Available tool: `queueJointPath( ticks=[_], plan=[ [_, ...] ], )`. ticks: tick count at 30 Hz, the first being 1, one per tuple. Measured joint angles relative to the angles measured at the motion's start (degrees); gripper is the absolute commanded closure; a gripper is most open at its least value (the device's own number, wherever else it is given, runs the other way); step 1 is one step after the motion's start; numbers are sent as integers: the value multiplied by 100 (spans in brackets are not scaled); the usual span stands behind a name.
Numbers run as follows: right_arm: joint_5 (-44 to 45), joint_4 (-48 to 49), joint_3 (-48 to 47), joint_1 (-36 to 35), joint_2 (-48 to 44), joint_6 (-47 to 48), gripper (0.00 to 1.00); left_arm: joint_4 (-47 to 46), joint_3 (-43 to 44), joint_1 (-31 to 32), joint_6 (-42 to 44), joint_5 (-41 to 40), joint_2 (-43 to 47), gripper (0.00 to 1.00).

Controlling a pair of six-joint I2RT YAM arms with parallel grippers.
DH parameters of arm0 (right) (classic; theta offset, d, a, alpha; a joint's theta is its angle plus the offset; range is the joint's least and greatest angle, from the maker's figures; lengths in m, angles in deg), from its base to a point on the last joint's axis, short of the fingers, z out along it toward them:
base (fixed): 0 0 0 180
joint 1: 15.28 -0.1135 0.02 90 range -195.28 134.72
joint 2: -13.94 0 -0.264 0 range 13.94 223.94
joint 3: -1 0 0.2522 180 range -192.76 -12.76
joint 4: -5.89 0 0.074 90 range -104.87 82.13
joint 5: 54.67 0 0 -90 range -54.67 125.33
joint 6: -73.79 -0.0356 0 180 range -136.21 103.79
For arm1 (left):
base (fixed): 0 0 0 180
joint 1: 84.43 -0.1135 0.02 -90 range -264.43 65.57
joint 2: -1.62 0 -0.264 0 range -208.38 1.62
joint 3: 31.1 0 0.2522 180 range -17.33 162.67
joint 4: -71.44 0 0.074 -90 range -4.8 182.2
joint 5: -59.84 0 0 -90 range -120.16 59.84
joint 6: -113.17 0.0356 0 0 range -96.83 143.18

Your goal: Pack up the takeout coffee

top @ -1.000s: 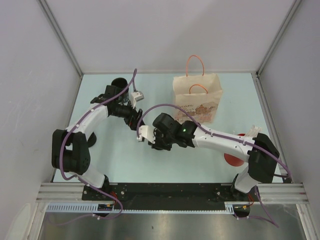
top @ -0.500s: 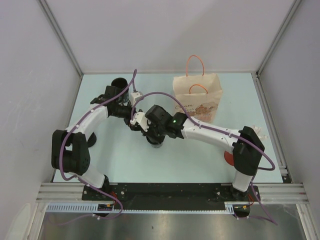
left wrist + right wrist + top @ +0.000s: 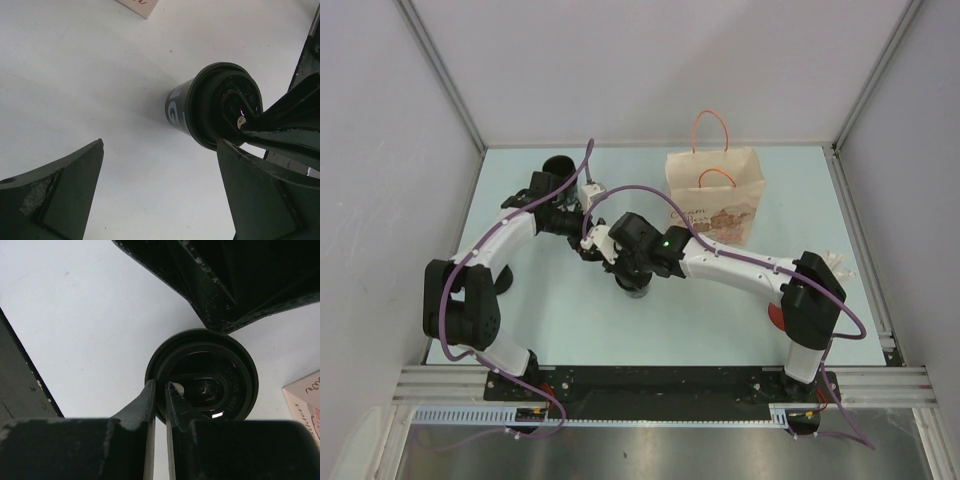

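Black lidded cup (image 3: 207,107), upright.
Right gripper (image 3: 160,390) touches its lid with closed fingertips; left gripper (image 3: 160,145) gapes empty; I can't read the cut-off lettering (image 3: 173,109).

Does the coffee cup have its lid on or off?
On. The black lid caps the top of the dark coffee cup, and from above, in the right wrist view, it covers the whole opening.
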Motion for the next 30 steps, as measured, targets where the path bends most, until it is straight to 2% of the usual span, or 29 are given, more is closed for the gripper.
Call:
queueJointPath(
  ticks=[8,19,23,27,30],
  plan=[
    [9,0,0,11,0,7,78,-2,0,0,-11,-2,0,0],
    [52,4,-2,44,-28,13,64,-33,0,0,-11,-35,0,1],
    [81,-11,-33,140,-153,15,52,-24,0,0,4,22,9,1],
    [-59,-39,-175,461,-498,15,31,109,7,0,101,155,66,0],
    [-492,-2,-208,929,-979,-55,27,343,111,11,247,267,74,0]
  ],
)
